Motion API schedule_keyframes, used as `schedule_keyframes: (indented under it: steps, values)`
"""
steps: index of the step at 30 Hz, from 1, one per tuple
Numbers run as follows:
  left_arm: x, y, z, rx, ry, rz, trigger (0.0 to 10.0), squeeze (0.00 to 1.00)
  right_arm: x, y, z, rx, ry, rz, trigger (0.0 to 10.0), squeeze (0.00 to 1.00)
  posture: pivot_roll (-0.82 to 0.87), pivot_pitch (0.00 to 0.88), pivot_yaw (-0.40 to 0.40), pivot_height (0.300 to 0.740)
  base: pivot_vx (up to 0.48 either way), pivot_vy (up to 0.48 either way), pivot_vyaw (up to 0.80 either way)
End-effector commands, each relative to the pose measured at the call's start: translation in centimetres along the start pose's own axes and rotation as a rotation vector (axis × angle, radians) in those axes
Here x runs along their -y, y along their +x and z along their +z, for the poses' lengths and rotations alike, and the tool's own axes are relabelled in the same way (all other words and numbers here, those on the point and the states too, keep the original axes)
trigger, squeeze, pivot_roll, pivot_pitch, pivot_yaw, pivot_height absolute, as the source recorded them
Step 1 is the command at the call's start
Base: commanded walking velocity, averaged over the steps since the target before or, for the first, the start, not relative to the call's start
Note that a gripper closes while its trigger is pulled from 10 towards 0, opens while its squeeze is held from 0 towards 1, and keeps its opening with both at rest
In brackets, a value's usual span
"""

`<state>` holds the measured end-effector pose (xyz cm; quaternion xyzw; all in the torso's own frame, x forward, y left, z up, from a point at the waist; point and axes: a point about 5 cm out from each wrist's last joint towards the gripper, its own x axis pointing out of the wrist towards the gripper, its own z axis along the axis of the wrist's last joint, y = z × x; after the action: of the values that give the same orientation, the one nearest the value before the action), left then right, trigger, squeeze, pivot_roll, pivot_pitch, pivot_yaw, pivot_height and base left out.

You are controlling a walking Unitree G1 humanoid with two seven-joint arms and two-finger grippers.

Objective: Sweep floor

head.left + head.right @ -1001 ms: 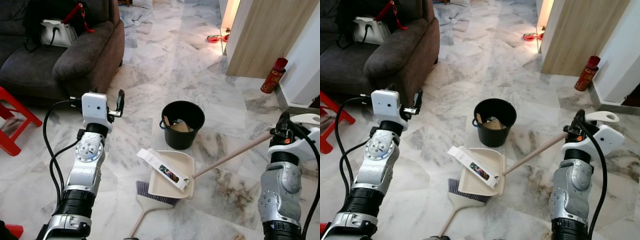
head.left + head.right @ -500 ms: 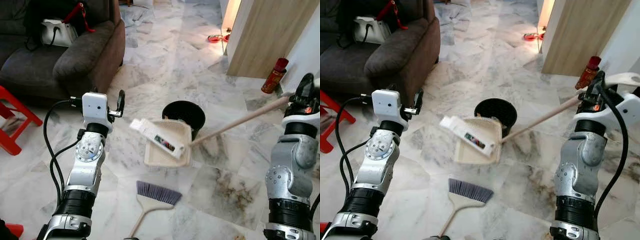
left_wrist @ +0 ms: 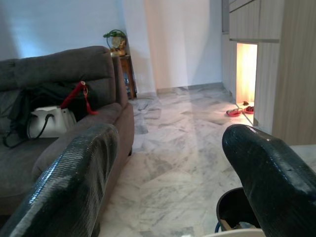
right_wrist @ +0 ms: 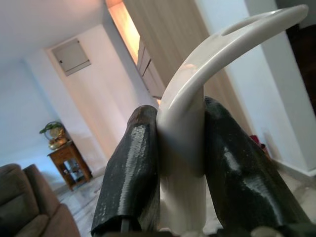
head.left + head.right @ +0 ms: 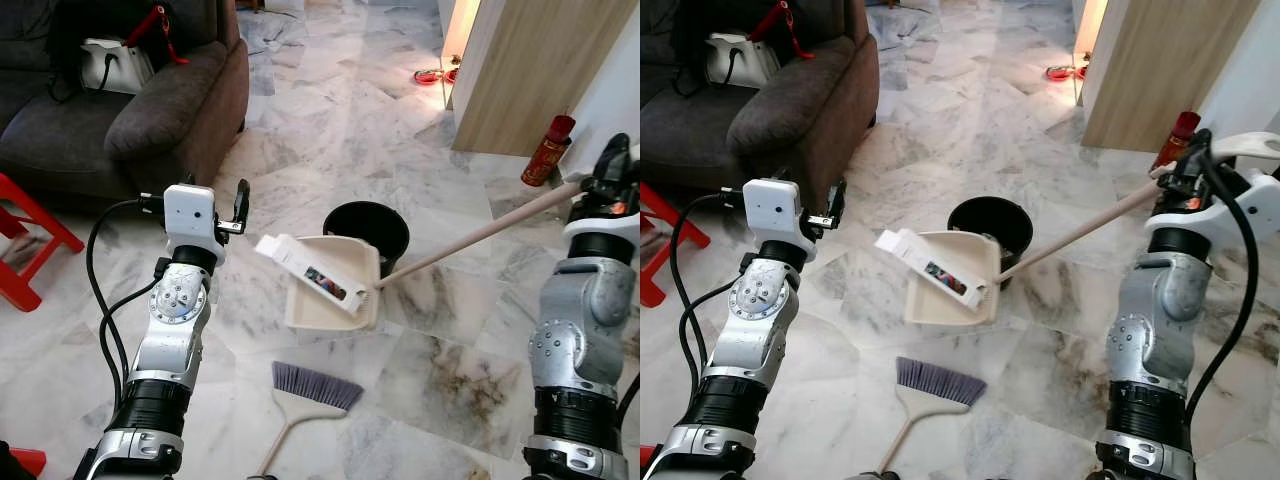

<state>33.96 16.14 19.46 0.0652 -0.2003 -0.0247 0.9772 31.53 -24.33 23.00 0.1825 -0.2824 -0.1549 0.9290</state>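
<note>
The right gripper [image 4: 180, 163] is clenching the curved white end of the dustpan handle [image 5: 480, 234], which is running diagonally from the right edge of the head view down to the frame's middle. There the cream dustpan [image 5: 332, 296] is hanging in the air, tilted, carrying 1 long white box [image 5: 312, 274], and it is overlapping the near rim of the black bucket [image 5: 368, 224] just above it. The emptying step appears to be in hand. Next, the pan likely needs carrying further over the bucket mouth and tipping so the box slides in. The left gripper [image 3: 173, 177] is waiting at the centre left, fingers spread apart and holding nothing. The broom [image 5: 305, 397] is lying on the marble floor [image 5: 330, 110] at the lower centre.
</note>
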Motion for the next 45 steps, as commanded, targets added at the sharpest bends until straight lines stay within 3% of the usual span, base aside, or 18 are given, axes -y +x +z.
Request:
schedule_keyframes:
  steps: [1,18,45]
  values:
    - [-0.11,-0.11,0.36,0.011,-0.002,0.0,10.0,0.0,-0.74,0.4,1.74,0.079,0.039,0.02,10.0,0.0,0.11,0.108,-0.011,0.74,0.0,0.0,0.0]
    - [-0.1,-0.02,0.46,0.011,-0.001,-0.005,10.0,0.0,-0.79,0.37,1.61,0.072,0.048,0.013,10.0,0.0,0.11,0.137,-0.008,0.74,0.0,0.0,0.0]
    - [-0.24,-0.08,0.6,0.015,0.0,0.006,10.0,0.0,-1.17,0.62,1.63,0.07,0.056,0.025,10.0,0.0,0.11,0.136,-0.016,0.74,0.249,0.0,0.0]
